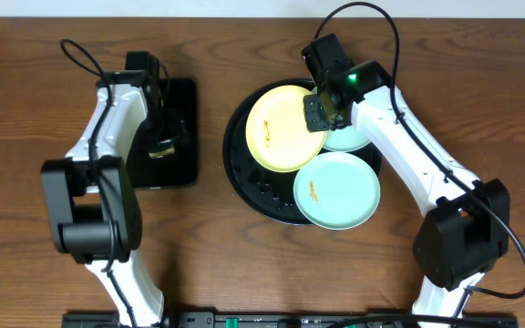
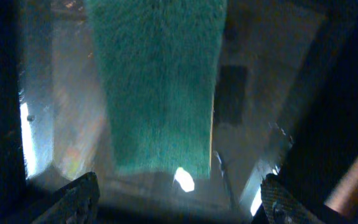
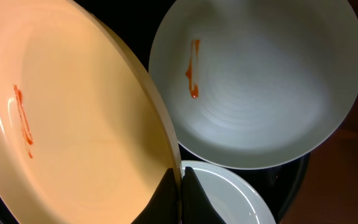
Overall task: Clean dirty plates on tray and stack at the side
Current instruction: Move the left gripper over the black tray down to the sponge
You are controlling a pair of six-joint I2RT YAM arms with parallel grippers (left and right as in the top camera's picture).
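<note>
Right claw (image 3: 180, 190) pinching the rim of the yellow plate (image 1: 281, 128), which appears tilted above the round black tray (image 1: 237, 173) and overlaps one mint plate (image 1: 354, 138). The second mint plate (image 1: 337, 189) lies at the tray's near right. Left claw (image 2: 179, 198) is spread over the green sponge (image 2: 160, 81) on the rectangular tray (image 1: 185, 100), holding nothing. I would keep the pinch firm and the smear (image 3: 22, 118) facing up, then close squarely across the sponge's width before wiping.
</note>
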